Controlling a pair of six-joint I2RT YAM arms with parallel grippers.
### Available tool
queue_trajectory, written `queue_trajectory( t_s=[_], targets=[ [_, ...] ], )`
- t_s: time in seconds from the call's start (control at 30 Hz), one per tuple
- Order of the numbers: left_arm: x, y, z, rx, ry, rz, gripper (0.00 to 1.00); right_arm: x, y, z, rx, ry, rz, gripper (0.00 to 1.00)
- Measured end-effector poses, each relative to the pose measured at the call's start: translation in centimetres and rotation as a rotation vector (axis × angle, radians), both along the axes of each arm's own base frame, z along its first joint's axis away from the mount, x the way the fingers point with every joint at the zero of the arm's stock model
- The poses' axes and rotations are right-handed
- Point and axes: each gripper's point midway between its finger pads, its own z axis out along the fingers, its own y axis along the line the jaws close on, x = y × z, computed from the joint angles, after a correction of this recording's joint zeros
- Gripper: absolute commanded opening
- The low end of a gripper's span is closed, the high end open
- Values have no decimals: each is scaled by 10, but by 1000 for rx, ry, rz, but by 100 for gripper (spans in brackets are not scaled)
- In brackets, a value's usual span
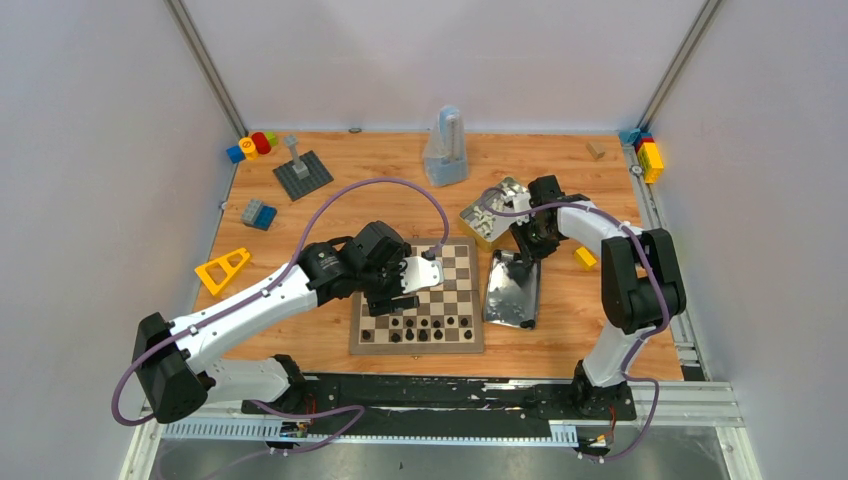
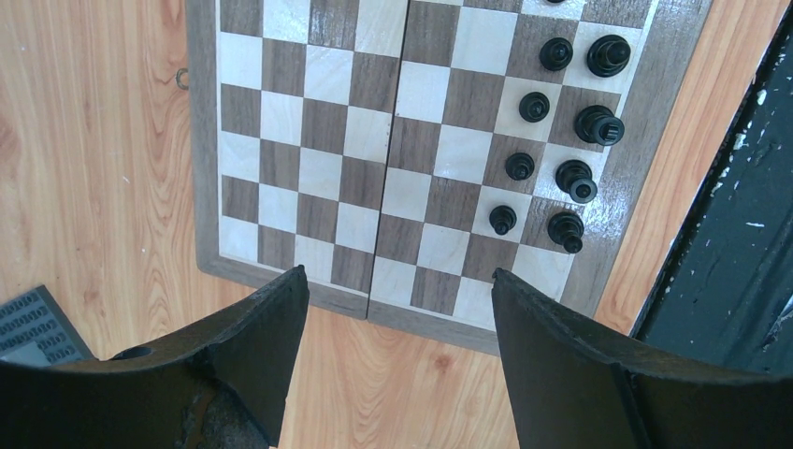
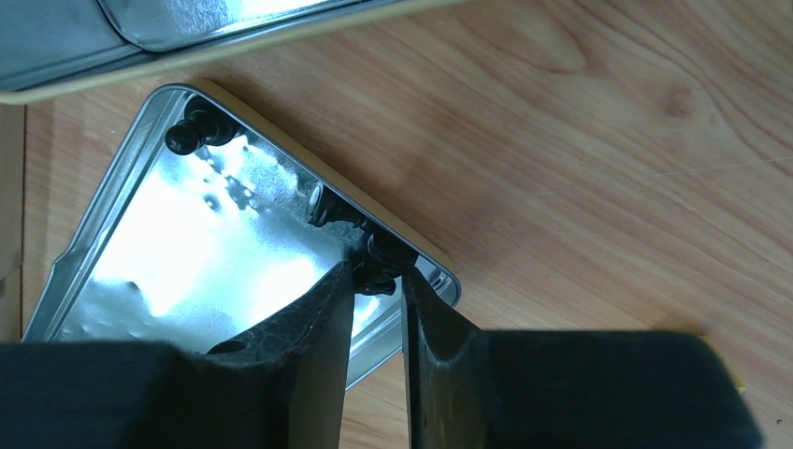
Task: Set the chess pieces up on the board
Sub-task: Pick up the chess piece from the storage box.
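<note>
Wide-apart fingers [image 2: 248, 351] above the board [image 2: 318, 178] edge, black chess pieces [image 2: 598, 124] in two rows at right.

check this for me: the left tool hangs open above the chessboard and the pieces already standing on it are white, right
No: the pieces standing on the chessboard are black, not white, as the left wrist view shows. The left tool does hang open above it.
</note>
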Motion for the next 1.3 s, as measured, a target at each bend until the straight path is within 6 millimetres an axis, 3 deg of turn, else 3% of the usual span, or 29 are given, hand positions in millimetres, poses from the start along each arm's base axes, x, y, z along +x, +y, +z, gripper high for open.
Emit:
queue_trajectory(
  t_s=[0.27, 0.53, 1.1, 1.3],
  targets=[
    [0, 0, 0, 0, 0, 0, 80, 0, 0, 0, 2, 0, -7, 19],
    [0, 0, 0, 0, 0, 0, 80, -2, -3, -2, 0, 7, -13, 25],
    [0, -1, 0, -5, 0, 0, 80, -5, -5, -2, 6, 14, -12, 9],
    [4, -1, 2, -17, -2, 11, 80, -13, -1, 8, 37, 15, 33, 3]
  ],
)
